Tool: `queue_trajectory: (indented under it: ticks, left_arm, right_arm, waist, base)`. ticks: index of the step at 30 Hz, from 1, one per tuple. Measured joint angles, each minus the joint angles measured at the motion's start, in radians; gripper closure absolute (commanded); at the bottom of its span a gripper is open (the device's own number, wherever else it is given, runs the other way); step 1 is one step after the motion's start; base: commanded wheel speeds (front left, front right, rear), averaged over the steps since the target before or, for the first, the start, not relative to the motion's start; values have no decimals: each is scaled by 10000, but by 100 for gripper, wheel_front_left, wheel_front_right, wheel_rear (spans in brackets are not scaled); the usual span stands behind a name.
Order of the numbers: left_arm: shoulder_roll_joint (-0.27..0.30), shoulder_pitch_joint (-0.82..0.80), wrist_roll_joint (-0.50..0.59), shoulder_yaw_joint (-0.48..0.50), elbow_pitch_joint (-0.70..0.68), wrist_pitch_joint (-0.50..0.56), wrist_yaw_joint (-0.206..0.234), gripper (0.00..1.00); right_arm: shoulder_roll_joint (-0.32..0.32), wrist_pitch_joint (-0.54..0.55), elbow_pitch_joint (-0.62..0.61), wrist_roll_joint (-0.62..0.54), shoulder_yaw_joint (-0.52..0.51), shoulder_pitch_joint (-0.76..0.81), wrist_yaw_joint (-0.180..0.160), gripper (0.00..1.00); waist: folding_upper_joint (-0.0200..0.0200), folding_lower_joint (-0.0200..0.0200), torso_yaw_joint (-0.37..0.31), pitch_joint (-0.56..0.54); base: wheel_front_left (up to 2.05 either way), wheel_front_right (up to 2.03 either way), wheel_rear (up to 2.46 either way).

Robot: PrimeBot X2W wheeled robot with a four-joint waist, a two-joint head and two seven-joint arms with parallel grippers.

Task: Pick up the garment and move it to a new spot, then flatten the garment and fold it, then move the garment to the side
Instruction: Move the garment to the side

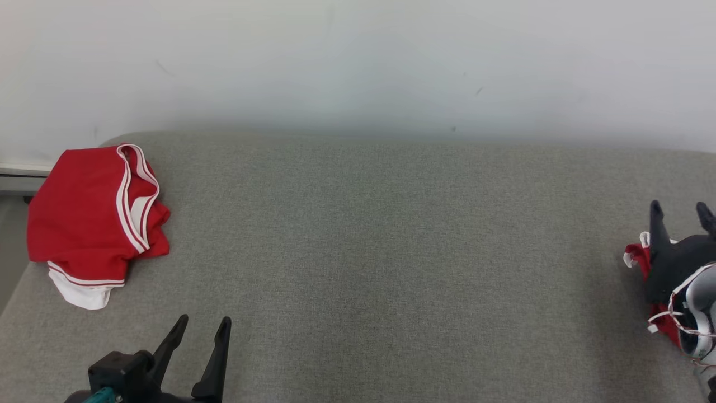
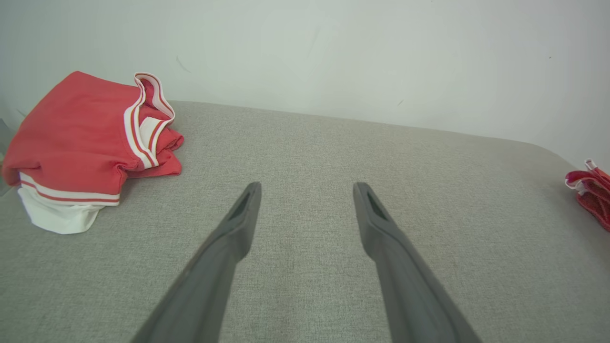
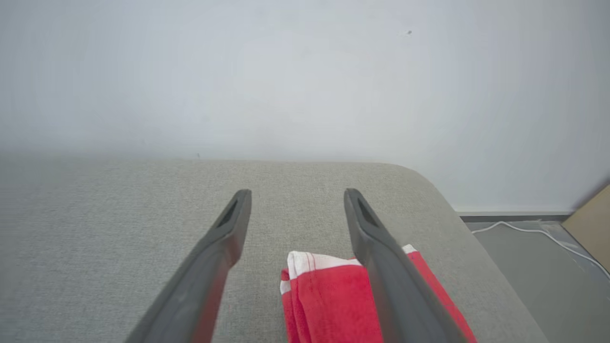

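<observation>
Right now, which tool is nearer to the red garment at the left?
Left. The left tool sits apart in front of the garment; the right tool is across, over another red cloth.

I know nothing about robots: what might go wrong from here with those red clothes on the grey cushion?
1. The right gripper stands open, low over the red garment; on pulling away, a finger may snag the cloth and drag it out of shape.
2. That garment lies near the right edge of the cushion, so a nudge might push it off.
3. The second red garment overhangs the left edge and may slide down.
</observation>
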Motion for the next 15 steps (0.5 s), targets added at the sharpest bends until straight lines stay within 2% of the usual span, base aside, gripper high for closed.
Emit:
queue_trajectory:
  ticks: [7, 15]
  left_arm:
    - [4, 298, -33, 142, 23, -100, 46, 0]
    - [-19, 542, -38, 209, -10, -247, 100, 0]
  right_arm:
    - [652, -1068, -1237, 370, 119, 1197, 545, 0]
    - [1707, -1941, -2880, 548, 368, 3057, 556, 0]
  waist:
    - [0, 0, -152, -254]
    - [0, -1, -296, -540]
  base:
    - [0, 0, 0]
    - [0, 0, 0]
